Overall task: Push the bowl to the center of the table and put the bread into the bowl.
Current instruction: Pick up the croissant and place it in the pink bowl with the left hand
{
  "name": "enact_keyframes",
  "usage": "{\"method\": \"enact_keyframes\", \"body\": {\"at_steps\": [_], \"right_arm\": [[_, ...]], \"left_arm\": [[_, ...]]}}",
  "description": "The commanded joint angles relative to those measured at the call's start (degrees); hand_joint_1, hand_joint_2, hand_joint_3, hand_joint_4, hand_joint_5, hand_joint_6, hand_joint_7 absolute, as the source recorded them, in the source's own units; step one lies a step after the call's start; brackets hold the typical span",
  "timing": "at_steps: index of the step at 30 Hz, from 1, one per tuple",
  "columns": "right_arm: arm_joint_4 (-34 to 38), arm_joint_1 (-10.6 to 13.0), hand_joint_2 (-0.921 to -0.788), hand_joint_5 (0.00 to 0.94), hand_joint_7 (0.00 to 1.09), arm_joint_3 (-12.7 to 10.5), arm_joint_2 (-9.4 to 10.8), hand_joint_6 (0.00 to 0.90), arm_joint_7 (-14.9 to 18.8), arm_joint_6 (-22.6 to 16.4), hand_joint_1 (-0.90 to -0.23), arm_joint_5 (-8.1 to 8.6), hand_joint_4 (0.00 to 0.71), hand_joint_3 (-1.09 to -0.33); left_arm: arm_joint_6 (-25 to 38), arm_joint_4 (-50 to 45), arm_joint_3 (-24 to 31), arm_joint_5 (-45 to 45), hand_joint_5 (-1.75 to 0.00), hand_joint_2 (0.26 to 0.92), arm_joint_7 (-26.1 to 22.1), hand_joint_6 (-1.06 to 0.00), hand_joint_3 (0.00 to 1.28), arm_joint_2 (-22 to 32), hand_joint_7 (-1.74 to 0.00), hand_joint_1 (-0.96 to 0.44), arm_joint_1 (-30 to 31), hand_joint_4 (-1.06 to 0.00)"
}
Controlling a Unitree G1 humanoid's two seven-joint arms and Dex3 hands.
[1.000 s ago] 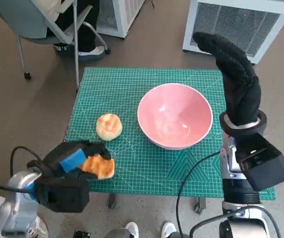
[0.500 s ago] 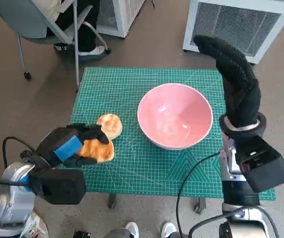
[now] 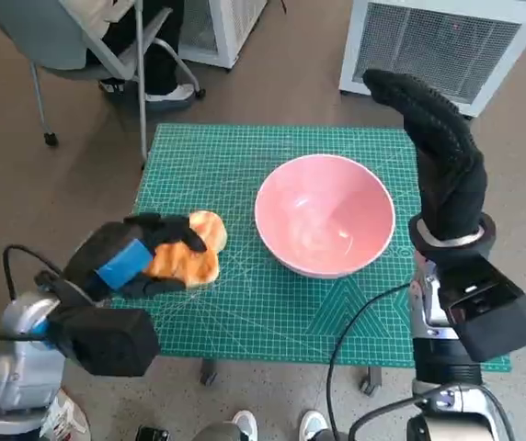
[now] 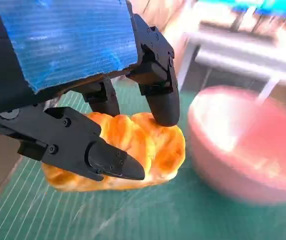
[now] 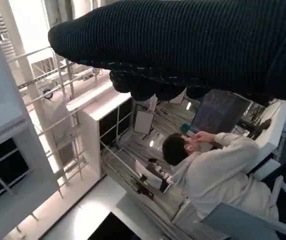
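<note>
**Left hand has one bread roll, bowl mid-table**

Left hand (image 3: 139,255) grips a golden bread roll (image 3: 187,262) over the left part of the green cutting mat (image 3: 235,165). Left wrist view confirms the grasp: black fingers (image 4: 158,95) pressed on top of the roll (image 4: 148,145), another finger across its front. The roll is clear of the mat.

Second bread roll (image 3: 210,229) lies just behind the held one, partly hidden by the hand; whether the two touch isn't clear.

Pink bowl (image 3: 325,216) sits upright on the mat, right of the hand and near the mat's middle, nothing in it. In the wrist view the bowl (image 4: 243,145) is near the held roll, apart from it.

Right hand (image 3: 433,147) in the black glove is raised beside the bowl's right side, fingers stretched out and up, holding nothing, not touching the bowl. Right wrist view shows only the glove (image 5: 183,45) as a dark band, plus a seated person (image 5: 208,170) in a pale top.

Head view: chair (image 3: 79,46) and a person's feet (image 3: 148,92) beyond the table's far left corner; white vented unit (image 3: 447,41) at far right.
</note>
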Motion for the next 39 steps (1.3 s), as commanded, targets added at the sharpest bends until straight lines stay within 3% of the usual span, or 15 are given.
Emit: {"method": "enact_keyframes", "body": {"at_steps": [1, 12, 17, 28, 39], "right_arm": [[-0.24, 1.71, -0.921, 0.011, 0.70, -0.30, 0.03, 0.020, -0.28, 0.81, -0.565, 0.50, 0.302, -0.747], [-0.73, 1.84, -0.921, 0.006, 0.69, -0.49, 0.21, 0.012, -1.19, 0.68, -0.566, -0.48, 0.295, -0.747], [-1.30, 2.17, -0.921, 0.005, 0.69, -0.58, 0.11, 0.011, -1.83, 0.56, -0.568, -1.10, 0.294, -0.750], [-2.69, 3.00, -0.921, 0.006, 0.69, -0.88, -0.19, 0.014, -3.33, 0.89, -0.572, -2.17, 0.298, -0.751], [-4.06, 3.80, -0.921, 0.005, 0.69, -1.26, -0.49, 0.028, -4.64, 0.88, -0.576, -2.96, 0.296, -0.749]], "left_arm": [[0.97, -2.31, 0.42, -1.33, -1.09, 0.916, 0.65, -0.66, 0.03, -1.42, -1.12, 0.00, -7.68, -0.77], [0.52, 3.21, -4.53, 2.59, -0.90, 0.845, 5.06, -0.86, 0.00, -7.01, -0.89, 0.00, -26.17, -0.95], [-1.06, 8.83, -7.62, 3.43, -0.87, 0.837, 7.14, -0.87, 0.00, -10.80, -0.88, 0.00, -32.82, -0.97], [-7.14, 23.02, -14.41, 5.90, -0.98, 0.876, 9.46, -0.76, 0.01, -16.29, -1.01, 0.00, -39.54, -0.87], [-14.77, 45.18, -19.04, 7.54, -1.02, 0.914, 13.10, -0.68, 0.01, -21.80, -1.16, 0.00, -44.65, -0.78]]}}
